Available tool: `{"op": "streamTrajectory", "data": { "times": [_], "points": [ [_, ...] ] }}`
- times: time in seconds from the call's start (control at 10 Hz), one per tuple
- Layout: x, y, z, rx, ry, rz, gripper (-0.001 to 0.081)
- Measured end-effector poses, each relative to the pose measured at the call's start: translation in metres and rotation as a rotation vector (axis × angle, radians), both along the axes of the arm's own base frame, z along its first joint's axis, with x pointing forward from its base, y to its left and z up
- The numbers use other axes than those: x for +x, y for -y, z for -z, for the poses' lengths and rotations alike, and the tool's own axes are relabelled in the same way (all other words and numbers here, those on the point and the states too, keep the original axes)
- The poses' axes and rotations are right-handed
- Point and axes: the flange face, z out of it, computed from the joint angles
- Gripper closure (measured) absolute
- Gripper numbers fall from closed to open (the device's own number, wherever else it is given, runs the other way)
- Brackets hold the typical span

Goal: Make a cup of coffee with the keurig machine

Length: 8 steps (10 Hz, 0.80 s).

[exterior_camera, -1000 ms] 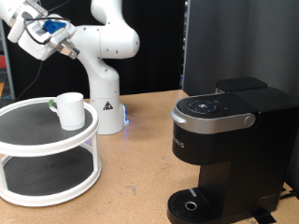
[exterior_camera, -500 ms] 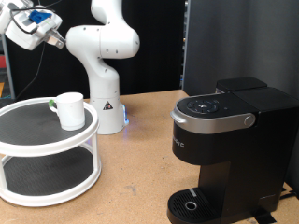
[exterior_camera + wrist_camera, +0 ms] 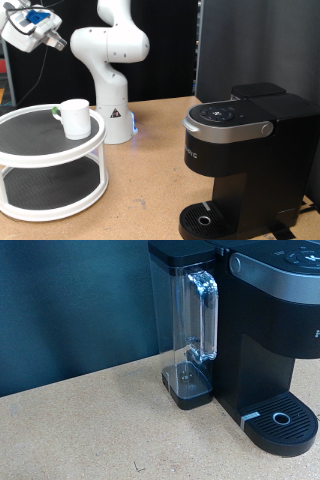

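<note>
The white mug [image 3: 74, 116] stands upright on the top shelf of a round white two-tier stand [image 3: 40, 160] at the exterior view's left. The black keurig machine [image 3: 245, 165] stands at the exterior view's right with its silver-grey lid handle shut and its drip tray [image 3: 205, 218] bare. It also shows in the wrist view [image 3: 265, 340] with its clear water tank [image 3: 190, 330]. My gripper [image 3: 58, 42] is high at the exterior view's top left, well above the mug, with nothing seen between its fingers. The fingers do not show in the wrist view.
The white robot base [image 3: 112, 110] stands behind the stand on the brown cork table [image 3: 150, 190]. A dark panel [image 3: 255, 45] rises behind the machine. The stand's lower shelf [image 3: 45, 190] holds nothing visible.
The gripper has swung up and to the exterior view's left over the last second. The mug and machine have not moved.
</note>
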Motion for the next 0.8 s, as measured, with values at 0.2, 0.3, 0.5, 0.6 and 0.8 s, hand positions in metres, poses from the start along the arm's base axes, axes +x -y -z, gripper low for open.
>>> {"op": "streamTrajectory", "data": {
  "times": [0.2,0.3,0.5,0.6,0.8],
  "points": [
    [0.004,-0.002,0.016,-0.024,0.017,0.026,0.0799],
    [0.006,-0.003,0.026,-0.038,0.031,0.037,0.0799],
    [0.006,-0.003,0.044,-0.058,0.054,0.043,0.0799],
    [0.004,-0.001,0.051,-0.064,0.063,0.040,0.0799],
    [0.003,0.003,0.063,-0.078,0.070,0.046,0.0799]
  ]
}}
